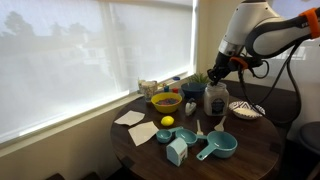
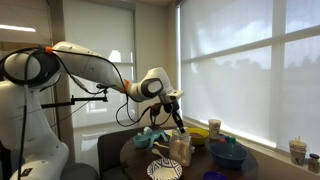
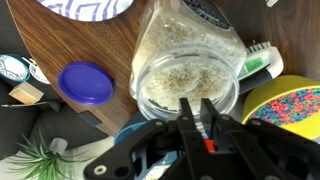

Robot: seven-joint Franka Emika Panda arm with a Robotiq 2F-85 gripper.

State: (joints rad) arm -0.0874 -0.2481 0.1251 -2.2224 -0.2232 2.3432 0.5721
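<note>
— Surface?
— Round bench [image 1: 255,135] of dark brown wood, grain plain in the wrist view. Crowded: yellow bowl [image 1: 166,101] heaped with coloured beads, lemon [image 1: 167,121] just in front of it, blue bowl [image 1: 192,88] behind, two pale napkins [image 1: 130,118] toward the window side, teal measuring cups [image 1: 218,147] and a light blue carton [image 1: 176,150] near the front edge, patterned plate [image 1: 245,110] just beside the jar [image 1: 215,98].
— Room?
— Wide window [image 1: 70,60] along one side, white roller blinds down, daylight glowing through; sill right next to the bench, a paper cup [image 2: 296,150] standing on it. More blind-covered glass behind the arm [image 2: 90,65] in an exterior view. Small potted plant [image 1: 200,78] at the window end of the bench.
— And the jar?
— Glass, upright, mouth uncovered, holding pale flakes, roughly mid-bench between yellow bowl and patterned plate. Round blue lid [image 3: 86,82] flat on the wood just beside it.
— Fingers [image 3: 188,118]?
— Directly over the jar's near rim, drawn close, only a thin slit between. Pinching the rim or merely poised at it: cannot tell.
</note>
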